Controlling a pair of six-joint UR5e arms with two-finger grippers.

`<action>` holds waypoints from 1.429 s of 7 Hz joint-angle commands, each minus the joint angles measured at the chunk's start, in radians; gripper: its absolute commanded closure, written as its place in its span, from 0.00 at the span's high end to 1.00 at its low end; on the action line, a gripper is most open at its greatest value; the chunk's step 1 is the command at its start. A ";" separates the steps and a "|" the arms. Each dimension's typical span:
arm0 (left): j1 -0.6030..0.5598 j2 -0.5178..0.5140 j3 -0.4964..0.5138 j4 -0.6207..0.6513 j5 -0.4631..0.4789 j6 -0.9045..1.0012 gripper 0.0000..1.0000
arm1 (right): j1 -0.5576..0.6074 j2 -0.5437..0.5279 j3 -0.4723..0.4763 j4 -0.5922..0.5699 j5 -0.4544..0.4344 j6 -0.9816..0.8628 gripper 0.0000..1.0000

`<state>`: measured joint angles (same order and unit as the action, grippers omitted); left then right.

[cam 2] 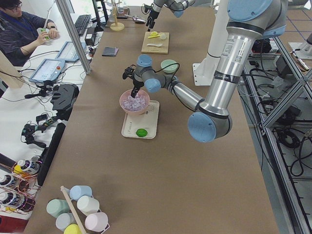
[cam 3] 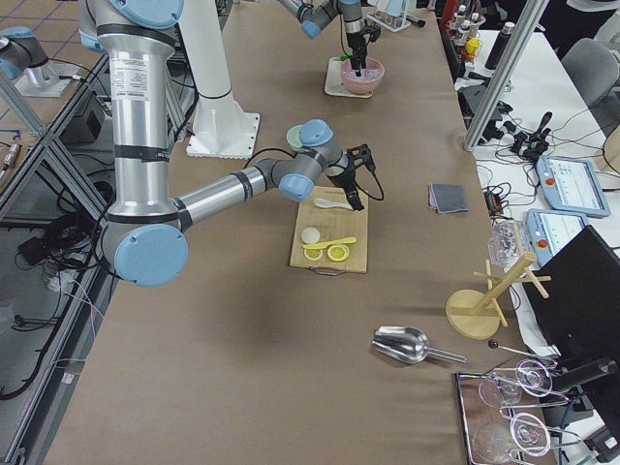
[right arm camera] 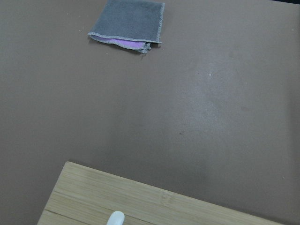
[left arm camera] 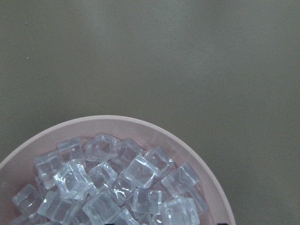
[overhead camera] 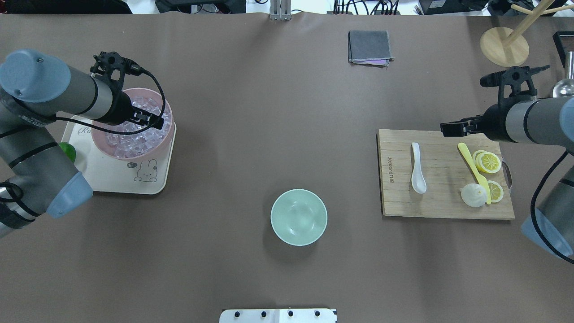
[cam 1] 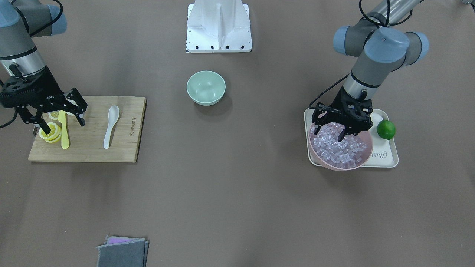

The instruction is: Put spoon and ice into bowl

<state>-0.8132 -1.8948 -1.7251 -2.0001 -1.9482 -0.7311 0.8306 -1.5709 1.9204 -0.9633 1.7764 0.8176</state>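
Observation:
The white spoon (cam 1: 111, 124) lies on the wooden cutting board (cam 1: 92, 150), also in the overhead view (overhead camera: 418, 172). The mint-green bowl (cam 1: 206, 88) stands empty at the table's middle (overhead camera: 298, 217). Ice cubes (cam 1: 339, 148) fill a pink bowl (cam 1: 345, 167); the left wrist view shows them close up (left arm camera: 117, 187). My left gripper (cam 1: 329, 134) is open, its fingertips above the cubes. My right gripper (cam 1: 63, 125) is open above the board's lemon end, to the side of the spoon and apart from it.
The pink bowl sits on a cream tray (cam 1: 386, 157) with a green lime (cam 1: 386, 129). A yellow plastic knife (cam 1: 65, 129) and lemon slices (cam 1: 52, 135) lie on the board. A grey cloth (cam 1: 122, 252) is at the operators' edge. The robot base (cam 1: 219, 26) stands behind the green bowl.

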 commanded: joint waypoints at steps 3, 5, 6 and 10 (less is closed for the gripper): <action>0.008 -0.021 0.033 -0.002 0.002 -0.002 0.76 | -0.007 0.002 -0.001 0.000 -0.002 0.000 1.00; 0.009 -0.030 0.051 -0.002 0.002 -0.001 0.75 | -0.008 0.003 -0.001 0.000 -0.002 0.000 1.00; 0.008 -0.030 0.058 -0.002 0.002 -0.001 0.73 | -0.008 0.003 -0.001 0.000 -0.002 0.000 1.00; 0.034 -0.035 0.061 -0.022 0.021 -0.010 0.71 | -0.008 0.003 -0.001 0.000 -0.002 0.000 1.00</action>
<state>-0.7883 -1.9272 -1.6650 -2.0204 -1.9352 -0.7371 0.8222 -1.5678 1.9190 -0.9633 1.7748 0.8176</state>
